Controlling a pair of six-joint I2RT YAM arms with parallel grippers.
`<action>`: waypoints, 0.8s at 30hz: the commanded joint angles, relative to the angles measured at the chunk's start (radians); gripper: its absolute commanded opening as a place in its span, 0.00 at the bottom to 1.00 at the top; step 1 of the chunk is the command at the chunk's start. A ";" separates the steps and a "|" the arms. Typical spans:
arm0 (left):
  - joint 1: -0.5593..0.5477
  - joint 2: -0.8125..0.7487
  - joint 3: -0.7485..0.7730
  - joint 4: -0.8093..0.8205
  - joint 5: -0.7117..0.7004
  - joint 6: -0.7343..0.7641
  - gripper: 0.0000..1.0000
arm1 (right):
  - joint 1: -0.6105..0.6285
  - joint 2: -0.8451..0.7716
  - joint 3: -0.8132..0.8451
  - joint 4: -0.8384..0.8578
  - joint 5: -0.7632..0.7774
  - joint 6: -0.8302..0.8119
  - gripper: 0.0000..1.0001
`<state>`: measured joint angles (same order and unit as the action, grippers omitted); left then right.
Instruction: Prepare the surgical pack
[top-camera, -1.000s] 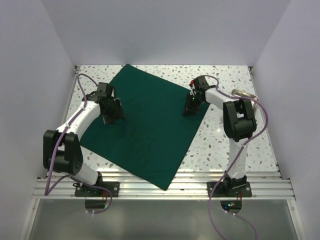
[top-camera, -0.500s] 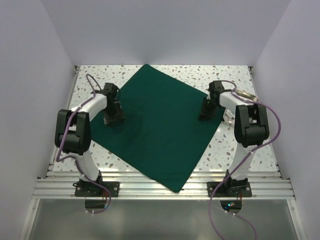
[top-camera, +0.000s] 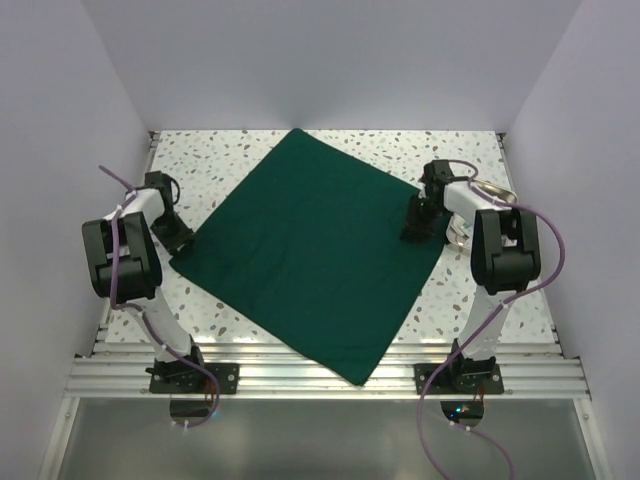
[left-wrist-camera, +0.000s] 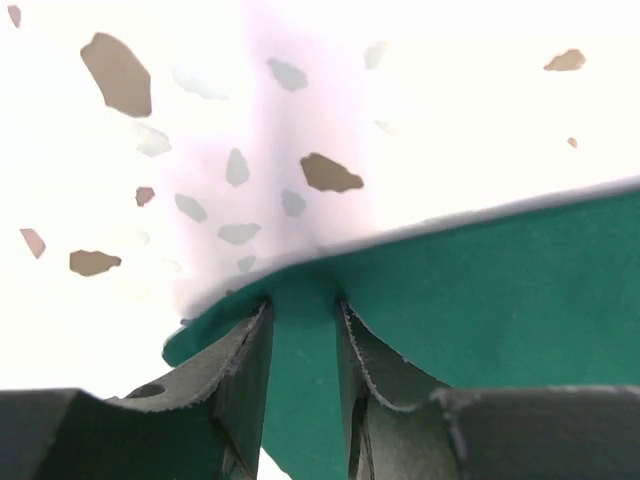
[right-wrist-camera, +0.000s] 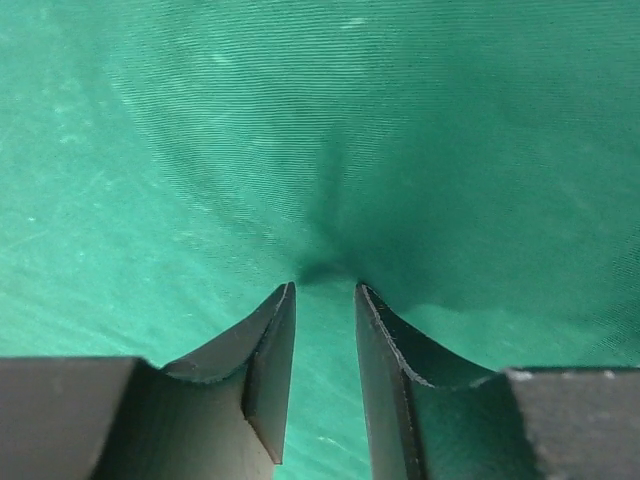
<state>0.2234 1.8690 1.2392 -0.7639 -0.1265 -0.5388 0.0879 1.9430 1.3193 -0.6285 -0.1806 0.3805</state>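
While the surgical pack (top-camera: 315, 250) lies spread as one flat sheet, preparing it looks barely begun. No fold shows anywhere, so shaping it into a compact bundle seems to be entirely left to do.

It is a plain, matte, dark green cloth, a smooth square turned like a diamond. It covers the middle of the speckled white table (top-camera: 500, 290). One corner points at the table's far edge and another at its near edge, where the arms are bolted.

The left gripper (left-wrist-camera: 305, 300) sits at the cloth corner closest to the table's left edge. Its jaws are narrowly parted and straddle the hem, with a strip of green showing in the gap.

The right gripper (right-wrist-camera: 325, 287) rests on the cloth, in from the corner closest to the table's right edge. Its jaws are also slightly apart and hold nothing. A small dark pucker in the fabric sits just beyond its fingertips.
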 joint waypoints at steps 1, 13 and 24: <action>0.046 0.025 -0.012 0.037 -0.032 -0.007 0.35 | -0.028 -0.073 0.079 -0.074 0.075 -0.003 0.36; 0.059 0.030 0.019 0.101 0.050 0.033 0.34 | -0.162 -0.066 0.308 -0.163 0.404 0.012 0.71; 0.024 -0.125 -0.067 0.149 0.225 0.033 0.43 | -0.174 0.139 0.549 -0.252 0.435 0.035 0.99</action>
<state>0.2649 1.8030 1.2007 -0.6586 0.0338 -0.5259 -0.0872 2.0579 1.8114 -0.8459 0.2268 0.3779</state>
